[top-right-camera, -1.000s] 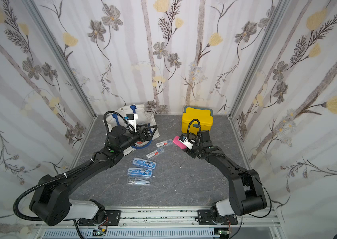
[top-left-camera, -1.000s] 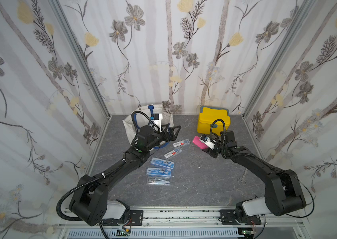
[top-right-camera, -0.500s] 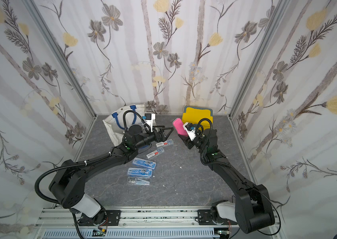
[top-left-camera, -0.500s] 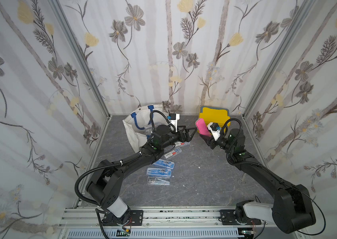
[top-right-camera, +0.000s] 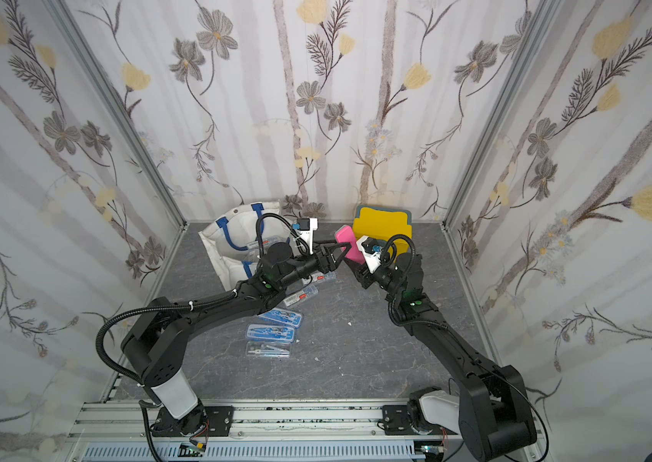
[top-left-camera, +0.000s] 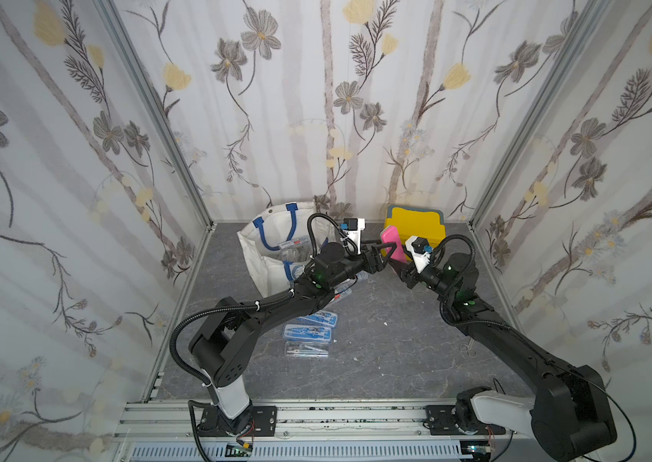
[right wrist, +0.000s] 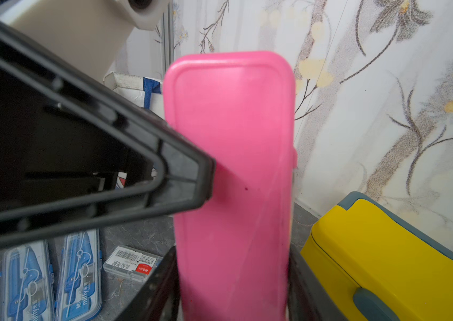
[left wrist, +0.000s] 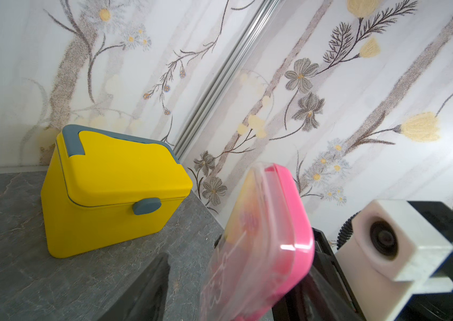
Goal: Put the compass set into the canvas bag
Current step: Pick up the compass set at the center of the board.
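Note:
My right gripper [top-left-camera: 403,267] [right wrist: 233,300] is shut on the lower end of a pink compass set case [top-left-camera: 393,249] [top-right-camera: 348,249] [right wrist: 233,166] and holds it upright above the floor. My left gripper [top-left-camera: 386,252] [left wrist: 228,291] reaches in from the side, its jaws straddling the case [left wrist: 269,236]. One finger touches the case's face; a gap shows at the other. The white canvas bag [top-left-camera: 264,256] [top-right-camera: 228,248] with blue handles lies open behind the left arm, with a clear case inside.
A yellow lidded box [top-left-camera: 414,226] [left wrist: 108,189] stands at the back right, close behind the held case. Several clear compass cases with blue inserts [top-left-camera: 308,332] [right wrist: 78,278] and a small barcode box [right wrist: 131,262] lie on the grey floor under the left arm.
My right gripper lifted the pink case from the floor and tipped it upright. My left gripper swung from the bag over to the case, and its jaws narrowed around it.

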